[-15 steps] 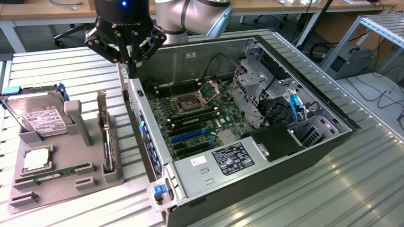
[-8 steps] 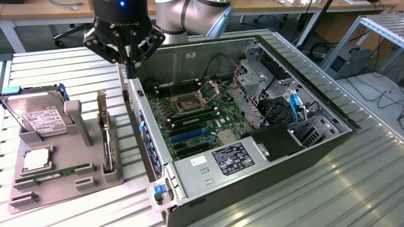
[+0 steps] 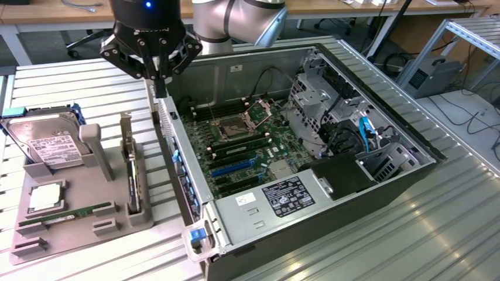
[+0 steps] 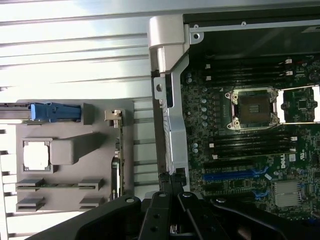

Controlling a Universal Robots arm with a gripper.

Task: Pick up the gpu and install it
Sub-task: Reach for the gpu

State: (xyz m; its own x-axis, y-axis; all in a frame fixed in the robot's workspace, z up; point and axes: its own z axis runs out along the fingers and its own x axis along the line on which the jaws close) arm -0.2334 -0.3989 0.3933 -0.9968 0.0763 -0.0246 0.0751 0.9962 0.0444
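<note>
The gpu (image 3: pixel 131 172) stands on its edge in a slot of the grey holder tray (image 3: pixel 70 240), at the exterior view's left of the open computer case (image 3: pixel 312 193). Its silver end bracket points toward the far end of the tray. In the wrist view the gpu (image 4: pixel 119 160) appears edge-on as a thin strip. My gripper (image 3: pixel 159 89) hangs above the case's left wall, farther back than the gpu and apart from it. Its black fingers (image 4: pixel 165 186) are pressed together with nothing between them.
The tray also carries a hard drive (image 3: pixel 47 143) with a white label, a processor chip (image 3: pixel 45 196) and a narrow memory stick (image 3: pixel 67 213). Inside the case lies the motherboard (image 3: pixel 238 143) with an open CPU socket (image 4: pixel 252 107) and blue expansion slots (image 4: pixel 232 175). Drive cages (image 3: pixel 328 111) fill the case's right side.
</note>
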